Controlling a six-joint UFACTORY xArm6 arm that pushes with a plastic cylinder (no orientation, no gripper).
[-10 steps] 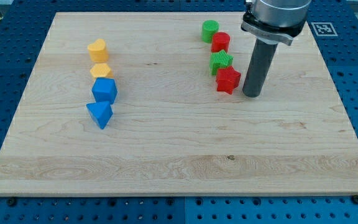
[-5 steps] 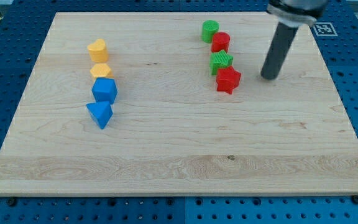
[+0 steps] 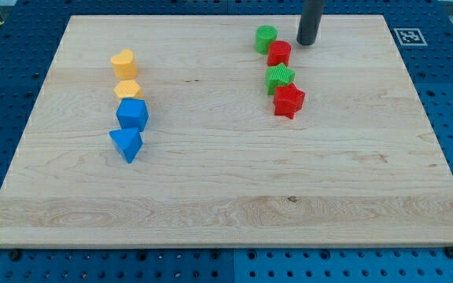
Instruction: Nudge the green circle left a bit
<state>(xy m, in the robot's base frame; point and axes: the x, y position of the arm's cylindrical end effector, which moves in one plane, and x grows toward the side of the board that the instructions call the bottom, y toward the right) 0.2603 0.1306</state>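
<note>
The green circle (image 3: 266, 38) stands near the view's top, right of centre, on the wooden board (image 3: 226, 173). A red circle (image 3: 279, 53) touches it at its lower right. My tip (image 3: 306, 42) is down on the board to the right of the green circle, a short gap away, and just up and right of the red circle. The rod rises out of the view's top.
A green star (image 3: 280, 78) and a red star (image 3: 289, 101) continue the column below the red circle. At the view's left stand a yellow heart (image 3: 123, 62), a yellow hexagon (image 3: 128, 89), a blue cube-like block (image 3: 132, 115) and a blue triangle (image 3: 126, 144).
My tip has moved from beside the red star towards the view's top and a little left, ending right of the green circle. No block has moved.
</note>
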